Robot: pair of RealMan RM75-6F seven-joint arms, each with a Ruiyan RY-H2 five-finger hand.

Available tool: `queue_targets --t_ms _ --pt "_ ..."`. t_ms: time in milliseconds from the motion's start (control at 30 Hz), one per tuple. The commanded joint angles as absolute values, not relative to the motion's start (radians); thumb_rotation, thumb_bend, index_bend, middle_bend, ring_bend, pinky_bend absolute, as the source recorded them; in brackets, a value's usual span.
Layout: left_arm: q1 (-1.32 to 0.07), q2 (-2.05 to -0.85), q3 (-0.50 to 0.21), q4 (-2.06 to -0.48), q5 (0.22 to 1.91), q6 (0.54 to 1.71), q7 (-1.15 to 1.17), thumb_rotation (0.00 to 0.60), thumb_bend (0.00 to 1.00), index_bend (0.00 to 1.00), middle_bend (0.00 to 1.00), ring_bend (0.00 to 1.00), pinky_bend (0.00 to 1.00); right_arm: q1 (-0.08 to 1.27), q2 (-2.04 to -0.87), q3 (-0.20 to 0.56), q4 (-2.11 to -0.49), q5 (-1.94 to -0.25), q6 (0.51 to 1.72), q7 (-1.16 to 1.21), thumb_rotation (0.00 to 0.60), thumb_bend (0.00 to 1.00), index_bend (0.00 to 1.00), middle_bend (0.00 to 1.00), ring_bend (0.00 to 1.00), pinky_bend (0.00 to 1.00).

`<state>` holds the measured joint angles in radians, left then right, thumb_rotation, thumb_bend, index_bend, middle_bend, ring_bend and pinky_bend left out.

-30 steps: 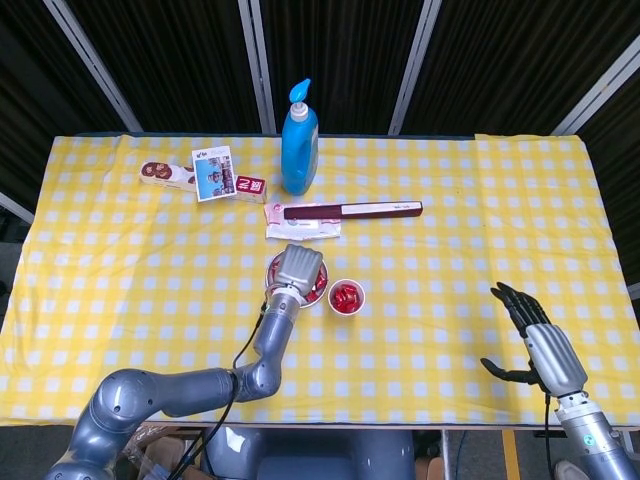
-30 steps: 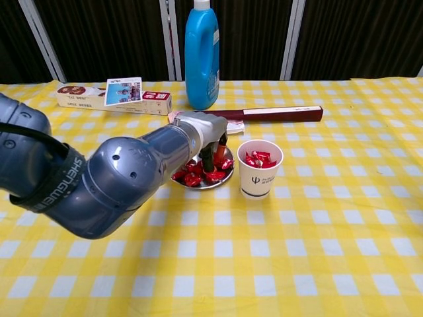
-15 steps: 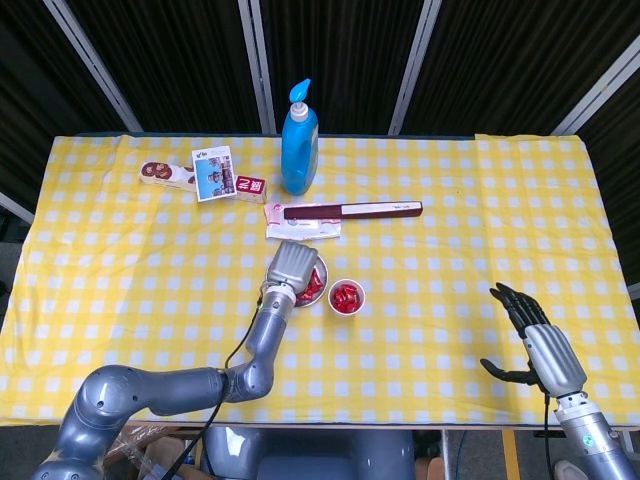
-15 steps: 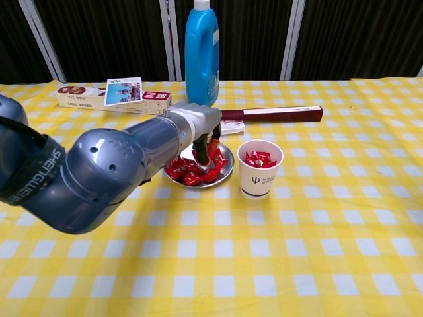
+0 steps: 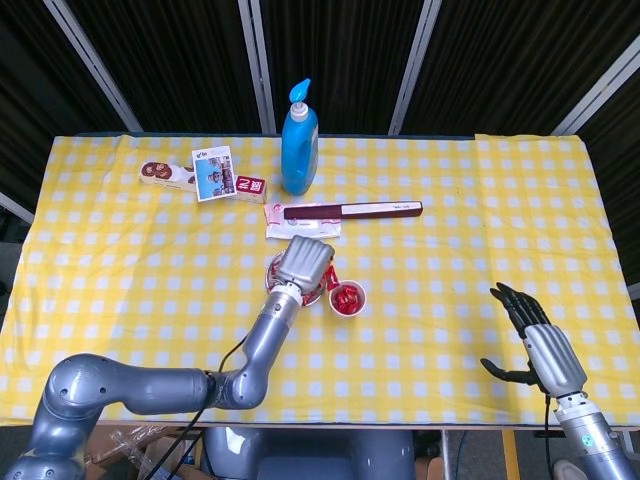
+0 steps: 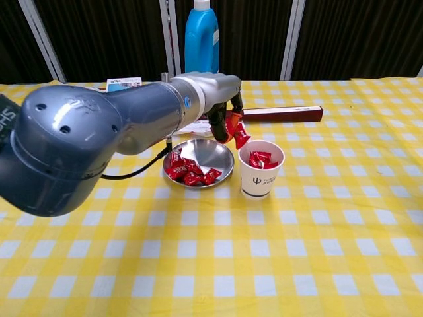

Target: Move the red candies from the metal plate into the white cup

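My left hand [image 6: 221, 105] [image 5: 305, 262] hangs above the table between the metal plate [image 6: 215, 151] and the white cup [image 6: 259, 177], pinching a red candy [image 6: 236, 132] just left of the cup's rim. Several red candies [image 6: 188, 171] lie in the left part of the plate [image 5: 272, 270]. The cup [image 5: 348, 298] holds more red candies [image 6: 260, 159]. My right hand [image 5: 530, 335] is held above the table's right front edge, fingers spread, holding nothing.
A blue pump bottle [image 5: 299, 142] stands at the back. A dark red flat box [image 5: 350, 210] and a white packet [image 5: 302, 231] lie behind the plate. A snack box with a card [image 5: 205, 177] lies at the back left.
My left hand has lifted out of the plate with a red candy and moved right toward the cup. The right hand has stayed still.
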<state>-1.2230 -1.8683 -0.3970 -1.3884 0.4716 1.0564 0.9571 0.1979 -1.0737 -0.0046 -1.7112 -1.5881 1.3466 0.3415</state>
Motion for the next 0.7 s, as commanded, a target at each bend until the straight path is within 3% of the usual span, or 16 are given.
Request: queue_targets --t_ms 33,333,700 --pt "-1.229 -1.837 -0.408 -1.464 0.496 1.077 0.95 0.6 0.43 0.58 0.88 0.95 0.97 0.197 -1.074 -0.005 -1.711 -1.588 1.347 0.34 0.6 0.28 0.0 0.0 0.0 0.0" --pt "-1.262 -1.846 -0.395 -1.504 0.493 1.082 0.963 0.6 0.43 0.58 0.88 0.95 0.97 0.197 -1.074 -0.004 -1.71 -1.589 1.349 0.34 0.6 0.28 0.0 0.0 0.0 0.0" --pt "-1.279 -1.883 -0.377 -1.441 0.455 1.051 0.932 0.6 0.41 0.57 0.88 0.95 0.97 0.198 -1.074 -0.004 -1.71 -1.589 1.347 0.344 0.6 0.28 0.0 0.0 0.0 0.0"
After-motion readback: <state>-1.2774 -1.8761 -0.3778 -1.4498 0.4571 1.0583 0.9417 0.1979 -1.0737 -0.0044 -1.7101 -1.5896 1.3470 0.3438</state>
